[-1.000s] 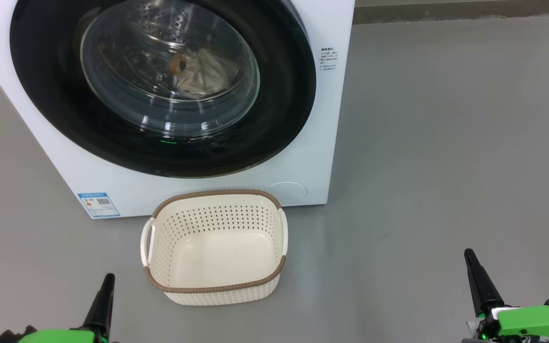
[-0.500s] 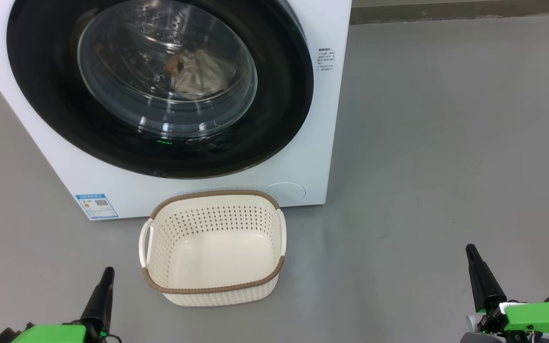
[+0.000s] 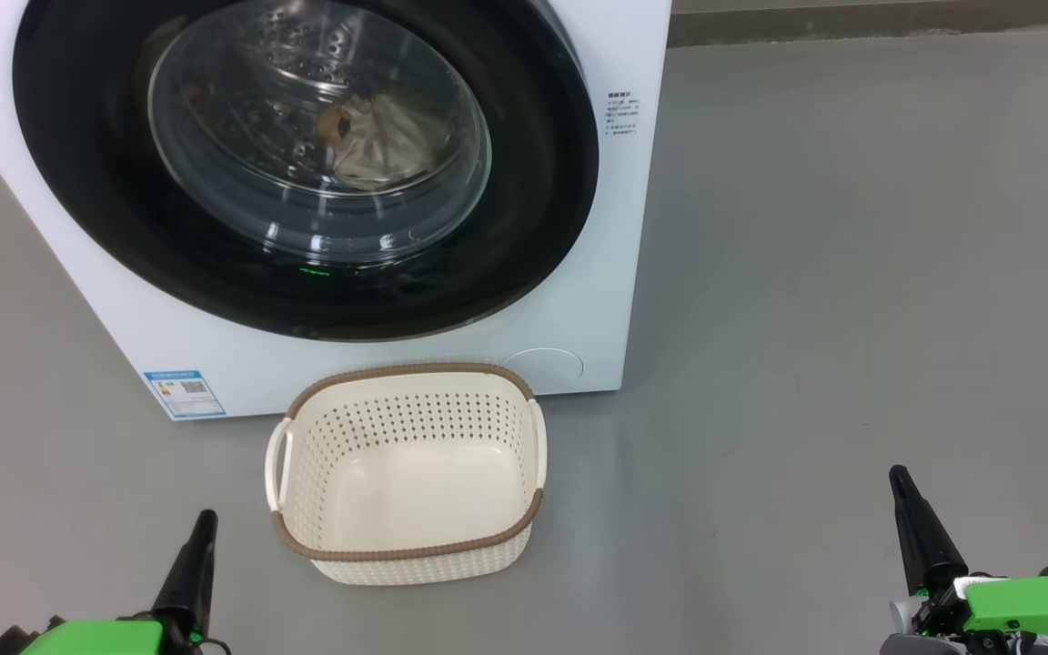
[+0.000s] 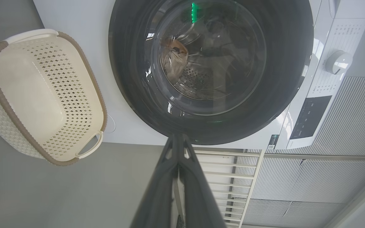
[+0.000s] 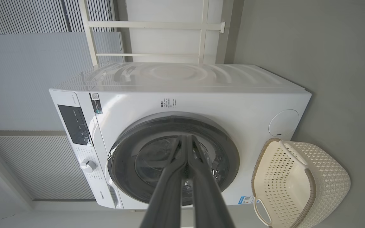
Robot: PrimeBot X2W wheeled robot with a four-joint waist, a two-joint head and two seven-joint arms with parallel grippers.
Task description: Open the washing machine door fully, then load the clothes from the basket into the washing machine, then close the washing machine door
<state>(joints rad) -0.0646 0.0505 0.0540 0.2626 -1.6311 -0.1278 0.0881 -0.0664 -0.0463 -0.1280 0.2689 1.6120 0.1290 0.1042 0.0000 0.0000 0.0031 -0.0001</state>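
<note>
Inspection, positions taken from the washing machine (image 3: 619,227).

1. The washing machine door (image 3: 538,191) sits shut and flush on the machine front, its face turned toward the robot. It is a glossy black ring around a bulging clear glass bowl, with a green glint low on the glass.
2. The clothes (image 3: 378,141) lie inside the drum behind the glass, as a cream-white bundle with an orange-brown patch. No other colour can be made out.
3. The basket (image 3: 415,569) stands upright on the floor (image 3: 851,273), just in front of the machine's lower edge, mouth upward. Its long axis, handle to handle, runs roughly along the machine front. It has cream perforated walls, a brown rim and a bare cream bottom.
4. The left gripper (image 3: 206,518) hangs in front of the machine's left part, beyond the basket. Its fingers are pressed together on nothing.
5. The right gripper (image 3: 896,475) hangs well out past the machine's right side, likewise closed up and empty.
6. The head view cuts the machine off through the top of the door. The right wrist view takes in a dark control panel (image 5: 74,125), a white dial (image 5: 88,165) and a white rack (image 5: 157,38) behind the machine.
</note>
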